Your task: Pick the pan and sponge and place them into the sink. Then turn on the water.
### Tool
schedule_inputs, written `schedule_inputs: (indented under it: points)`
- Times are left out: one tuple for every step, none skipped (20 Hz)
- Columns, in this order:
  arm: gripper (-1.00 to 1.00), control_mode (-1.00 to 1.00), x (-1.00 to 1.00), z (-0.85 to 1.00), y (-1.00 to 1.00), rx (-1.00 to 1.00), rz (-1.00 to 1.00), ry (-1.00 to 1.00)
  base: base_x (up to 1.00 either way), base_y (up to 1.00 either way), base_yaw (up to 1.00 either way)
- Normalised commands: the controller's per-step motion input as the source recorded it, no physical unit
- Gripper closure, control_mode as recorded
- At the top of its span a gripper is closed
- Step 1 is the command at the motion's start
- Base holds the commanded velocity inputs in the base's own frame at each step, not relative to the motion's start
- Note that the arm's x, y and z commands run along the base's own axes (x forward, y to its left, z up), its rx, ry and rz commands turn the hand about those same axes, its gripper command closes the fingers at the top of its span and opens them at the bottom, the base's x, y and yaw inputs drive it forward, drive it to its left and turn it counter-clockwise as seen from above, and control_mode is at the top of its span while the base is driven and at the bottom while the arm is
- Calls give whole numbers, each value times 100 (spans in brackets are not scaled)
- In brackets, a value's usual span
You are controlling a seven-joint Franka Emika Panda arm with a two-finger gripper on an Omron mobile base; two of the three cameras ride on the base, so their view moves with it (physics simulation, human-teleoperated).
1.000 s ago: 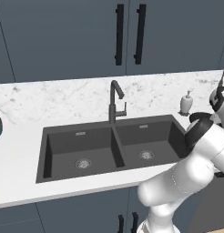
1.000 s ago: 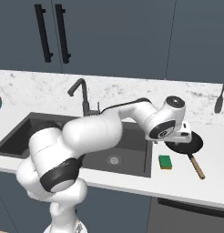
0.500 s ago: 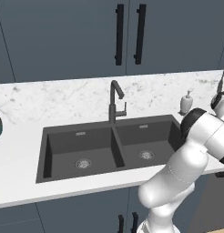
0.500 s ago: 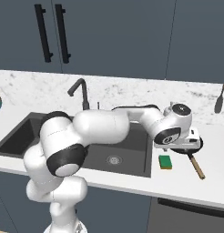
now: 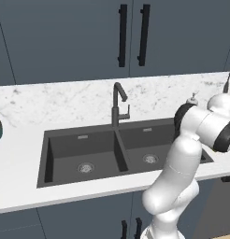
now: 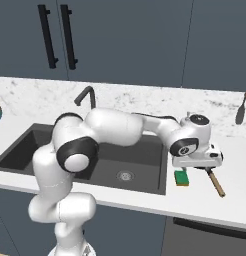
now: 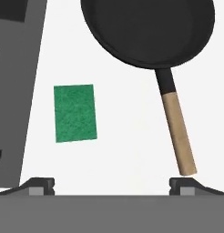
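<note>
The gripper (image 7: 112, 184) hangs over the counter (image 6: 195, 197) right of the sink (image 6: 25, 150), its fingers spread wide apart with nothing between them. The black pan (image 7: 148, 29) lies on the back half of the counter, its wooden handle (image 6: 216, 182) pointing toward the front edge. The green sponge (image 7: 75, 113) lies flat between the pan and the sink's right rim, apart from both.
</note>
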Motion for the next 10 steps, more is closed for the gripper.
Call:
schedule_inputs:
  points:
    - [-100,-100,19,-12,-19,0,0,17,0,0,0]
    - [-100,-100,23,-11,-22,0,0,18,0,0,0]
    - [-100,-100,23,-12,-24,0,0,17,0,0,0]
    - [-100,-100,26,-10,-29,0,0,18,0,0,0]
    - [-100,-100,29,-7,-39,3,1,17,0,0,0]
    - [-100,-100,27,-7,-42,6,2,15,0,0,0]
    - [-100,-100,27,-8,-40,8,2,15,0,0,0]
    - [-100,-100,26,-9,-41,11,3,13,0,0,0]
    - [-100,-100,26,-9,-41,12,3,12,0,0,0]
    - [-100,-100,26,-4,-43,14,3,11,0,0,0]
